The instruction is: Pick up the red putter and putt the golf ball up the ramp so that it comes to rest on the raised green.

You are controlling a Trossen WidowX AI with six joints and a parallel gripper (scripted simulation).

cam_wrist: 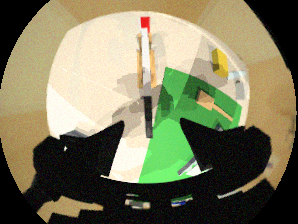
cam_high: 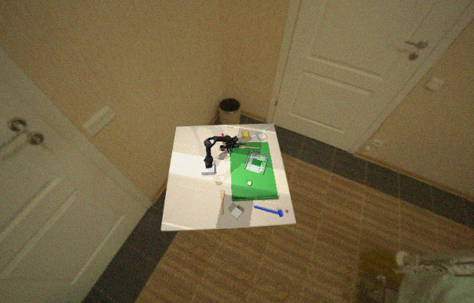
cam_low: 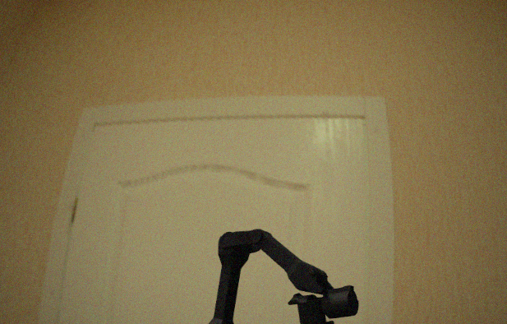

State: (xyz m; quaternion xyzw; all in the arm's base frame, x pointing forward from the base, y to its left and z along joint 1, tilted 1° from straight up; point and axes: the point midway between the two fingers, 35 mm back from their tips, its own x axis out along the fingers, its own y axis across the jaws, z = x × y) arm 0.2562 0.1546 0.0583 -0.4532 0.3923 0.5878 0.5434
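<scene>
Tool (cam_wrist: 148,137) is spread wide and empty, hovering over the slim red-tipped putter (cam_wrist: 144,76), which rests in a tan wooden stand on the pale square worktop (cam_high: 190,192) just off the far-left corner of the green putting mat (cam_high: 253,181).

From the wrist view the shaft runs straight ahead, between the two dark fingers, so alignment looks good. I'd descend straight, close across the dark grip section and keep the red head end free.

Small white golf ball (cam_high: 249,183) sits on the mat's near half; the raised green with grey frame (cam_high: 256,161) is beyond it.

Room: the worktop's far edge is near, and a tan wooden stick (cam_high: 249,147) and small yellow block (cam_high: 245,134) lie just to the right. Lift before swinging.
</scene>
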